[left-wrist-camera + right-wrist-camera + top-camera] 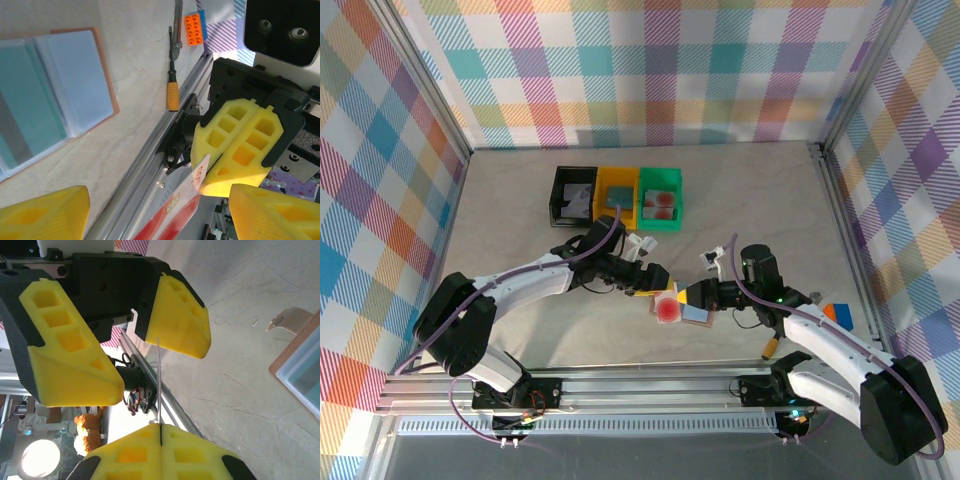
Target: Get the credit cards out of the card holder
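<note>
Held card (667,308): pale with a red-orange spot, spot face up, reaching from the right arm toward the left; I see it edge-on in my right wrist view.
Long axis: I cannot tell.
Right fingers (125,455): clamped on one end of that card.
Left fingers (75,355): spread apart on either side of its free end; contact unclear.
Card holder (75,85): open on the desk (770,200), pockets up, beneath the held card, partly cut off.
Count: one held card, one teal card (30,110) pocketed, three bins (603,190).
</note>
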Controlling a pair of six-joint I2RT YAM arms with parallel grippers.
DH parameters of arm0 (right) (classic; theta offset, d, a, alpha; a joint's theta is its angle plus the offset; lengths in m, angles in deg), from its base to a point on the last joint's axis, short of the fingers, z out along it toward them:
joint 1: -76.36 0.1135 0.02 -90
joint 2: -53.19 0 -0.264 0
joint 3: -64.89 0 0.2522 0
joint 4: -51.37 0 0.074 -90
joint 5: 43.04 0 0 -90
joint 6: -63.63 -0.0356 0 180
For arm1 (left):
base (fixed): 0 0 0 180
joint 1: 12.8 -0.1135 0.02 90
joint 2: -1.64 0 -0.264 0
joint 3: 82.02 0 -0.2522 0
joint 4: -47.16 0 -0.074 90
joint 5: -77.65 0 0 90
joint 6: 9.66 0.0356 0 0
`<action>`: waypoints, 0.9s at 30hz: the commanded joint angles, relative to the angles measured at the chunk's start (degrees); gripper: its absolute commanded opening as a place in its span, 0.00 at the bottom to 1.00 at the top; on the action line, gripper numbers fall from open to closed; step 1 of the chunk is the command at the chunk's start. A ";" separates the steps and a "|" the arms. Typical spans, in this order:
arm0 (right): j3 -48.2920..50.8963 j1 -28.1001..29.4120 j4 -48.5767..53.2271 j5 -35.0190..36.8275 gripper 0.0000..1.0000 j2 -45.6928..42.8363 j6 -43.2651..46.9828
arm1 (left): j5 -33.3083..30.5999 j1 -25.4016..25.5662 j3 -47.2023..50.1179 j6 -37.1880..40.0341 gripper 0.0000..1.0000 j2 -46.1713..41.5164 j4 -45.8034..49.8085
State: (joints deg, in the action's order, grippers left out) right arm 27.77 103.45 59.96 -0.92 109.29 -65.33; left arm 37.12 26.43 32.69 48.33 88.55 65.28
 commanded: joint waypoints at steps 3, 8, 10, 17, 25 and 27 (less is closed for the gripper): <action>-1.61 0.50 -2.53 -2.12 0.00 0.15 -0.22 | 4.80 -0.22 1.57 -1.94 0.69 -1.00 -5.66; -1.61 0.57 -2.66 -2.26 0.00 0.15 -0.15 | 6.04 -0.11 2.55 -3.23 0.64 -1.46 -8.13; -1.66 0.68 -2.73 -2.22 0.00 0.25 -0.15 | 6.60 -0.05 2.77 -3.75 0.59 -1.57 -9.13; -1.69 0.79 -2.65 -1.83 0.00 0.15 -0.06 | 7.70 0.33 3.30 -4.38 0.46 -1.66 -10.60; -2.11 0.77 -2.28 -1.22 0.00 0.24 0.03 | 8.19 0.59 3.63 -4.42 0.36 -1.84 -11.22; -2.06 0.77 -2.28 -1.23 0.00 0.32 0.02 | 8.18 0.61 3.70 -4.46 0.34 -1.90 -11.24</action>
State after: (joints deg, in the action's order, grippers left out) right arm 27.38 103.78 59.13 -1.73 109.37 -65.33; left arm 43.39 26.56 35.36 43.69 88.38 56.10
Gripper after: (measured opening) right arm 0.039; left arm 0.342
